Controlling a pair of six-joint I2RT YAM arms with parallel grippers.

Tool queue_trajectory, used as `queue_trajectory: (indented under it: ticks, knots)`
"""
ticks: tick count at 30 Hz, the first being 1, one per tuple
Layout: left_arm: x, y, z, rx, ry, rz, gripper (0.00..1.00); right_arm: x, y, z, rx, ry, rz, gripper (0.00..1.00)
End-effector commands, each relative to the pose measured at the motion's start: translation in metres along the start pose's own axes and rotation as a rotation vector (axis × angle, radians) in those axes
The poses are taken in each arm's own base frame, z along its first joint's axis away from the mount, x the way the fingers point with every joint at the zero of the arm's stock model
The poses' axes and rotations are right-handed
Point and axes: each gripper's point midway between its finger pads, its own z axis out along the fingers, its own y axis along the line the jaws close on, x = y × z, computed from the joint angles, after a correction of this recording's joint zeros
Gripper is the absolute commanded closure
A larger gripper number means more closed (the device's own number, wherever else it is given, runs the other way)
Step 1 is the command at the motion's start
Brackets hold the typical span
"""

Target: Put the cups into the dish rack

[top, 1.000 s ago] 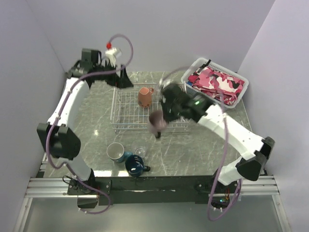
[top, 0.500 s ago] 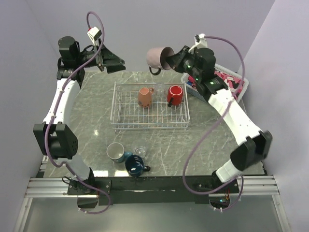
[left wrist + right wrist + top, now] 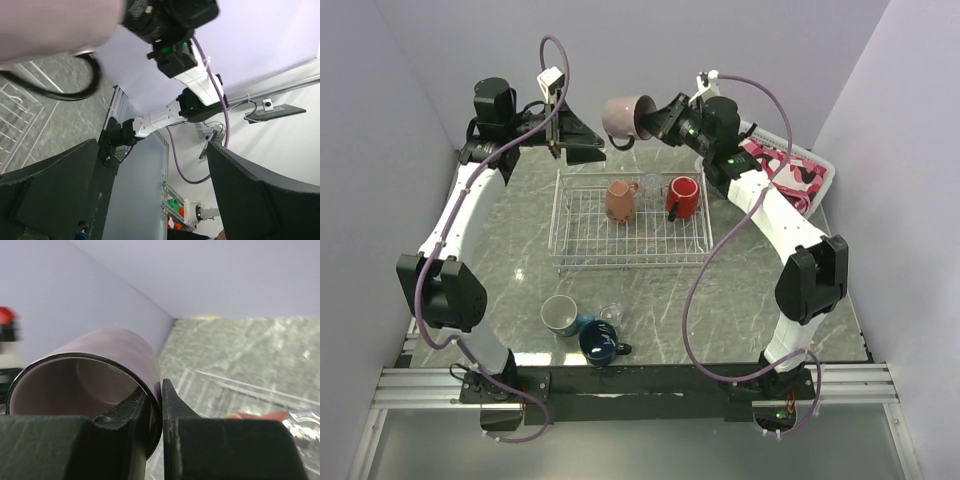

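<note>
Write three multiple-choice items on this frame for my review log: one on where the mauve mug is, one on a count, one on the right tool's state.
1. Where is the mauve mug?
A. In the air, held clear of the dish rack
B. Standing inside the rack
C. Upside down on the table

2. How many handled mugs sit in the dish rack?
A. None
B. Two
C. Four

3. The right tool is:
A. open and empty
B. out of view
C. shut on the mauve mug's rim

Answers:
1 A: the top view shows it aloft in the right tool.
2 B: only the salmon-orange mug and the red mug sit there.
3 C: the right wrist view shows its fingers pinching the rim wall.
</note>
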Motion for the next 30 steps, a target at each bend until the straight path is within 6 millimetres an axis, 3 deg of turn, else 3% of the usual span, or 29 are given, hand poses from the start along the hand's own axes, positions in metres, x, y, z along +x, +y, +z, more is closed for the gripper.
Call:
queue_trajectory:
  ticks: [1, 7, 12, 15, 22, 27, 30]
  knots:
    - [-0.014, 0.009, 0.000, -0.063, -0.057, 0.045, 0.04, -0.075, 0.099, -0.024, -0.285, -0.202, -0.041, 1.00]
    - [-0.035, 0.022, 0.005, -0.099, -0.121, 0.055, 0.04, -0.073, 0.112, -0.026, -0.352, -0.177, 0.001, 1.00]
    - [-0.068, 0.011, 0.018, -0.054, -0.222, 0.052, 0.04, -0.067, 0.110, -0.018, -0.382, -0.155, 0.040, 1.00]
    - [-0.076, -0.011, 0.034, -0.008, -0.225, 0.096, 0.03, -0.066, 0.108, -0.014, -0.378, -0.148, 0.047, 1.00]
    - [-0.060, -0.046, 0.071, 0.091, -0.173, 0.082, 0.04, -0.066, 0.106, -0.005, -0.377, -0.134, 0.051, 1.00]
    - [-0.061, -0.048, 0.074, 0.105, -0.184, 0.075, 0.03, -0.059, 0.099, -0.001, -0.371, -0.118, 0.071, 1.00]
    - [-0.060, -0.050, 0.071, 0.113, -0.190, 0.070, 0.19, -0.053, 0.094, -0.001, -0.368, -0.111, 0.084, 1.00]
